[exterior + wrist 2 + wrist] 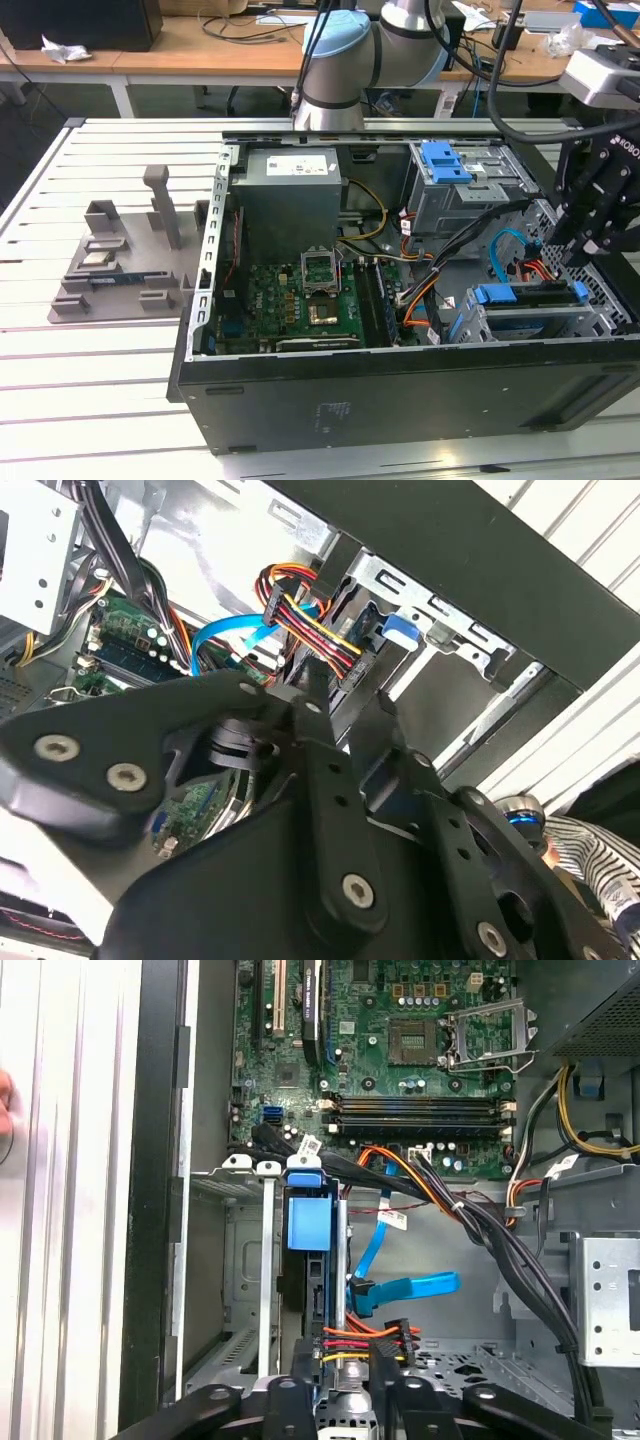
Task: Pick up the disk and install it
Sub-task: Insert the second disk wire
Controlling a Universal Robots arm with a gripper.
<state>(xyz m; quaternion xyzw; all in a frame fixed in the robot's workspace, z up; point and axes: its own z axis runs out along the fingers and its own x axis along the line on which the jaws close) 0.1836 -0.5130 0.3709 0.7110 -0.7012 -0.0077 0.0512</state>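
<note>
The disk stands on edge in the grey drive bay at the front corner of the open computer case, on the exterior view's right, with its blue bracket around it. In the first wrist view the disk runs down the bay, and a red, yellow and black power cable reaches its near end. My gripper hangs just above that end of the disk. The second wrist view has the gripper close over the bay and the cable bundle.
The case lies open on a white slatted table, with the motherboard, a grey power-supply box and a cage with a blue latch inside. Blue data cables cross beside the bay. A grey fixture stands on the exterior view's left.
</note>
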